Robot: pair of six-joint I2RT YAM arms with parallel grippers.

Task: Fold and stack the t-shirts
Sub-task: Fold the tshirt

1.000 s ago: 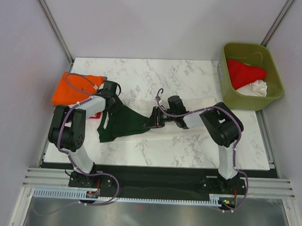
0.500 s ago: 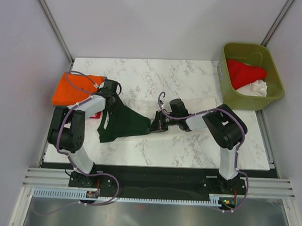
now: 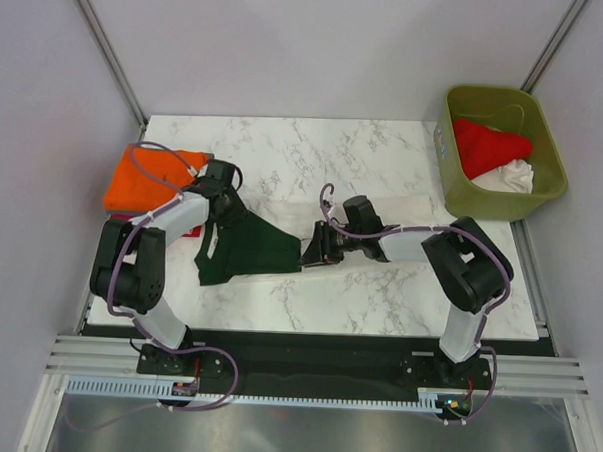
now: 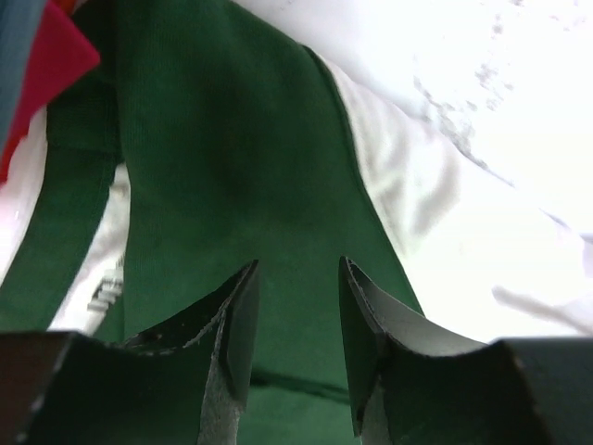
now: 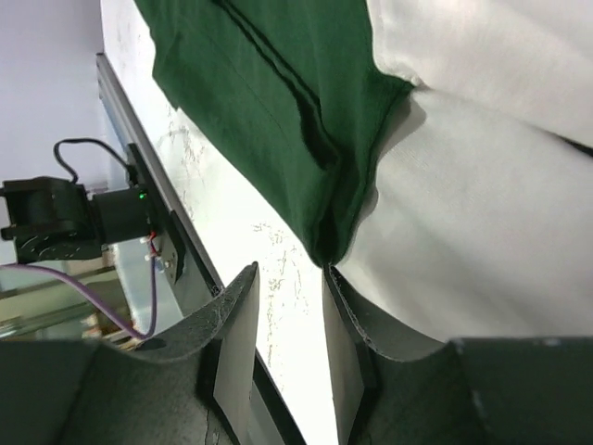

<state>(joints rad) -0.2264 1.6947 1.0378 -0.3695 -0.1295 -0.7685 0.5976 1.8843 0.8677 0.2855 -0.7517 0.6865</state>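
Cream-and-green t-shirt (image 3: 245, 249): left gripper (image 4: 296, 306) and right gripper (image 5: 289, 306) both parted, grasping nothing.
Unheld green sleeve (image 5: 269, 120) could flop open.

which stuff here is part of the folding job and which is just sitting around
Job: cream and green t-shirt, orange t-shirt, red t-shirt, white t-shirt.
Just there: olive bin holding the red and white ones, marble table.
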